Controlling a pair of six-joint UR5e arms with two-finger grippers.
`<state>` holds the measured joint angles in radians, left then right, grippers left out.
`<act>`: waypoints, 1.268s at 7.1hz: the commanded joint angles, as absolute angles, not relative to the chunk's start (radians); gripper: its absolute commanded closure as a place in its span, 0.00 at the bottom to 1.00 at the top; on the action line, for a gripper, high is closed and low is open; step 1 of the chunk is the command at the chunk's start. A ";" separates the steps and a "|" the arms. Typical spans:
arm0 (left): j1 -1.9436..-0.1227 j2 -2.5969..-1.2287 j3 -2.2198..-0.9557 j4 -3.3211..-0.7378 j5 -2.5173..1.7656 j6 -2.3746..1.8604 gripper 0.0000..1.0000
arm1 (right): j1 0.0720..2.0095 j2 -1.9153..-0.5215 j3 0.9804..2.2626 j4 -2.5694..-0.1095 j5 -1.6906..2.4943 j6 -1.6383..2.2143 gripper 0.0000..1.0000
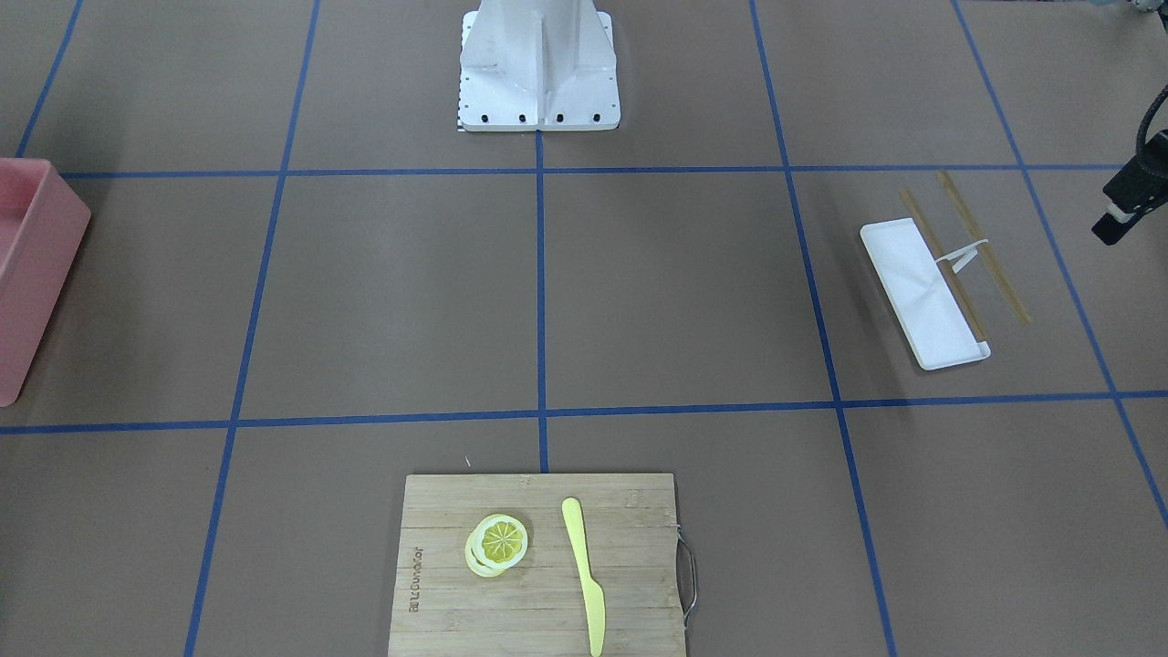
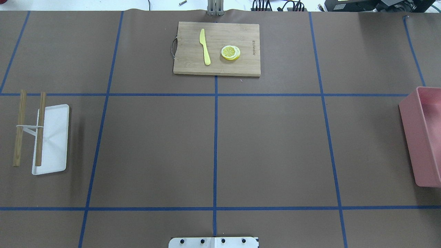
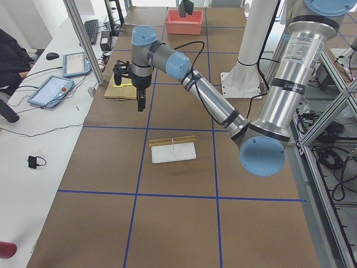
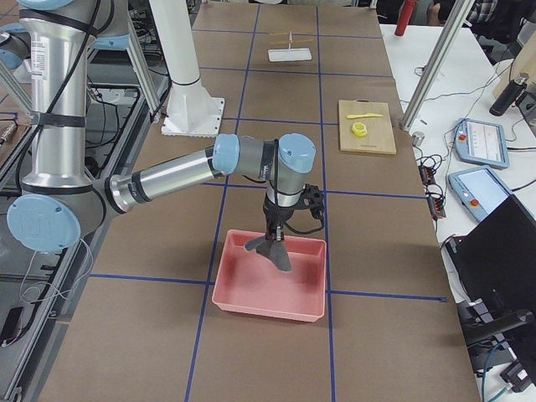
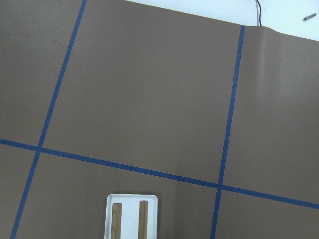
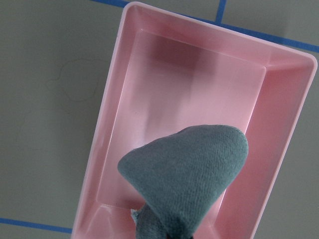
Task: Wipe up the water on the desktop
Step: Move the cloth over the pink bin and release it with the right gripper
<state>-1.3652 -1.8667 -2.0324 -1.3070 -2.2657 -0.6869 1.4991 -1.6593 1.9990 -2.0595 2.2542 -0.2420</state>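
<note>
My left gripper [image 3: 140, 105] hangs high over the desktop [image 2: 155, 148], the brown sheet ruled into big rectangles by blue tape. I cannot tell whether its fingers are spread or pressed together, since its wrist view shows none of them. Below it and well apart, a white tray [image 2: 51, 144] lies flat on the desktop. Two sticks [image 2: 40, 127] are propped over the tray on a thin white frame. To this gripper's right, on the side of the desktop away from my base, sits a board [image 2: 217, 48]. On it a yellow knife [image 2: 205, 46] lies just left of a small stack of lemon slices [image 2: 231, 52], the two apart. Farther right, my right gripper [image 4: 273, 237] hangs over a pink bin [image 6: 199, 99] that stands on the desktop directly beneath it. A grey-green cloth [image 6: 189, 169] dangles from this gripper into the bin's opening and hides the fingers from the wrist camera, but they are closed on the cloth. Beside the bin, a faint mark [image 6: 70, 79] with an irregular outline shows on the desktop.
</note>
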 commanded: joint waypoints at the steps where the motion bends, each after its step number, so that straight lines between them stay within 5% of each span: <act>1: -1.365 -1.867 -2.033 -1.307 -2.266 -0.687 0.02 | 1.499 -1.657 1.977 -2.052 2.266 -0.256 0.00; 7: -1.435 -1.858 -1.927 -1.307 -2.235 -0.561 0.02 | 1.506 -1.602 1.918 -1.832 2.263 -0.226 0.00; 9: -1.582 -1.690 -1.911 -1.331 -2.243 -0.110 0.02 | 1.515 -1.559 1.876 -1.832 2.269 -0.120 0.00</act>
